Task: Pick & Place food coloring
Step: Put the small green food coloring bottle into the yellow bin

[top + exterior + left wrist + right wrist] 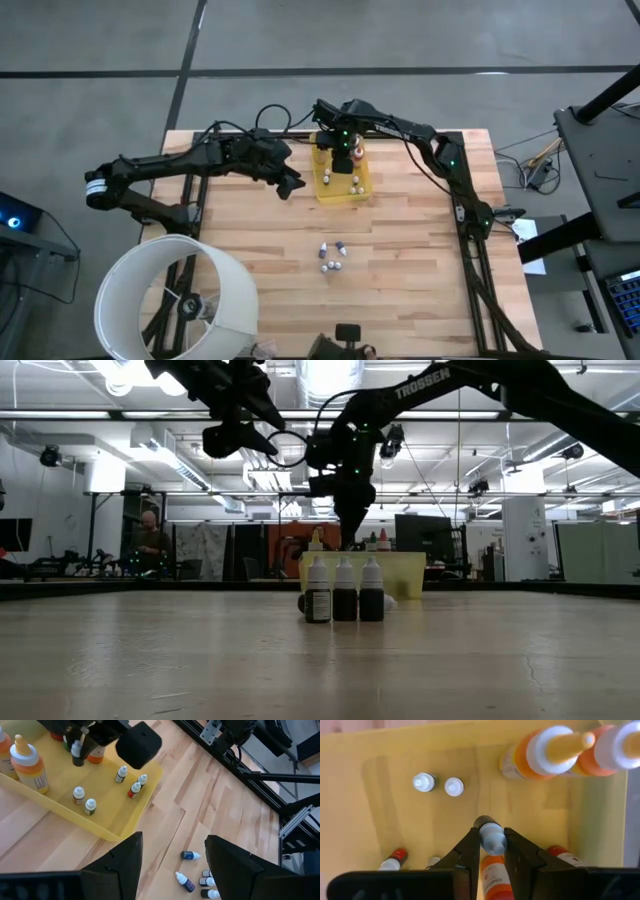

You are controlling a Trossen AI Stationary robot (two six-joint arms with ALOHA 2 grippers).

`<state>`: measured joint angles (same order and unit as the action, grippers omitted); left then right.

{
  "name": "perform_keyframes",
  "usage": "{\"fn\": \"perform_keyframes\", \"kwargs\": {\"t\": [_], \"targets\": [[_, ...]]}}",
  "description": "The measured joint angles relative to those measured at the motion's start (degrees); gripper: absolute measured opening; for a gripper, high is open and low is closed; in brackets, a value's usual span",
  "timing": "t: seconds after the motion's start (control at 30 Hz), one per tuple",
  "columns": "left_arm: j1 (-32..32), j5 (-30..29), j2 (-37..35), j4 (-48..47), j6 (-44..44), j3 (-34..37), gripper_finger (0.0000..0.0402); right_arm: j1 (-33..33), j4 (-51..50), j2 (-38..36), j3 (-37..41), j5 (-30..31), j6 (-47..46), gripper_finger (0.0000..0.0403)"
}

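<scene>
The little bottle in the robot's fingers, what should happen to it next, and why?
Probably lower it into the yellow tray and let go. The right gripper has its fingers shut on the little bottle low over the yellow tray, with taller orange bottles close by. The left gripper waits open beside the tray.

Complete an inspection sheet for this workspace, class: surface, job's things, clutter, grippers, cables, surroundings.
Surface: wooden table.
Job's things: small bottles in the yellow tray; five more bottles on the table.
Clutter: white lampshade at a table corner.
Grippers: right gripper shut on a bottle above the tray; left gripper open, beside the tray.
Cables: black cables at the far edge.
Surroundings: workshop, a person far off.
</scene>
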<state>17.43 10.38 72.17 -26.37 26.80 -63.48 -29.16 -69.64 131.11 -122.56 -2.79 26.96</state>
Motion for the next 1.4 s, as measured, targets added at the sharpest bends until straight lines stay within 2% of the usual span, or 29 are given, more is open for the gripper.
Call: {"fn": "perform_keyframes", "kwargs": {"t": [0.43,0.77,1.4], "targets": [[0.0,0.0,0.0,0.0,0.0,0.0,0.0188,-2.6,2.9,0.3,2.0,-0.7,4.1,0.0064],[0.0,0.0,0.0,0.0,0.0,0.0,0.0188,-2.5,7.5,0.3,5.3,-0.2,3.3,0.0064],[0.1,0.0,0.0,0.0,0.1,0.0,0.0188,-2.5,10.5,2.7,6.0,0.0,3.2,0.0064]]}}
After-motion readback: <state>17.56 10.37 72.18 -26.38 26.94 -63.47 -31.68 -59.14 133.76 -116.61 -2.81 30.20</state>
